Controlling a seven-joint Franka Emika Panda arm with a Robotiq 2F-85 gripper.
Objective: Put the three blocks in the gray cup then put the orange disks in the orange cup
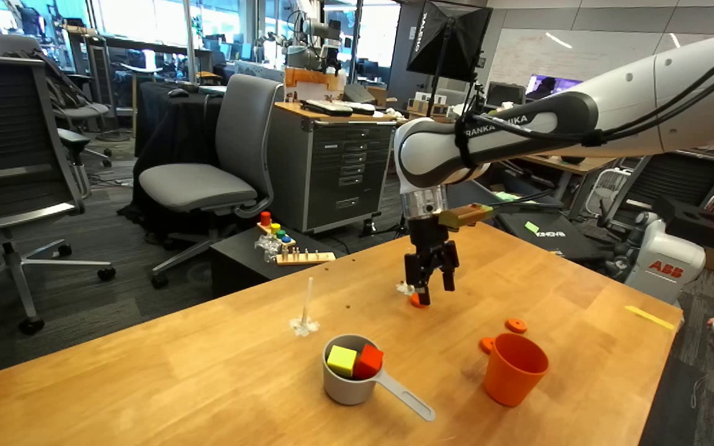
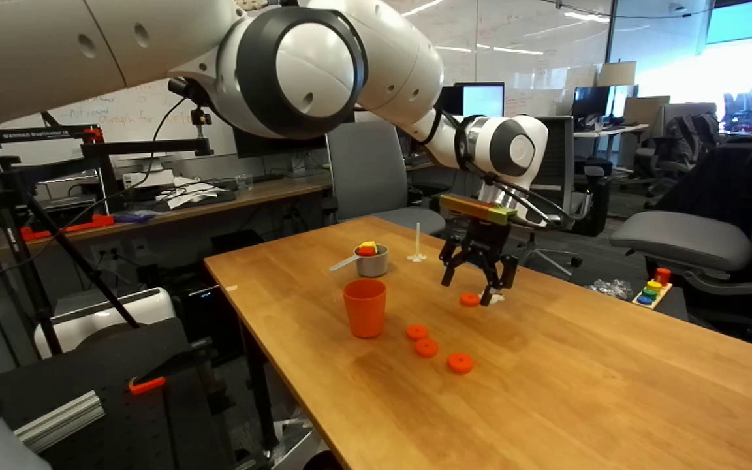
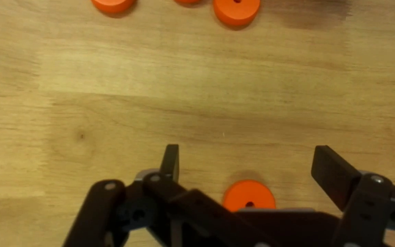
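Above a wooden counter [image 1: 208, 359], empty fingers [image 3: 334, 176] are spread wide over an orange disk [image 3: 249, 195]; disk collection seems underway, lowering and closing needed next

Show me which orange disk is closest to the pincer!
The lone orange disk: in the wrist view it shows between the fingers of the open pincer. The other three disks lie in a group, nearer the orange cup.

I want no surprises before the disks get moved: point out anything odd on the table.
A thin white stick stands upright near the gray cup, its base in a crumpled whitish patch: odd, seemingly stuck down among loose things. Nothing looks spilled.
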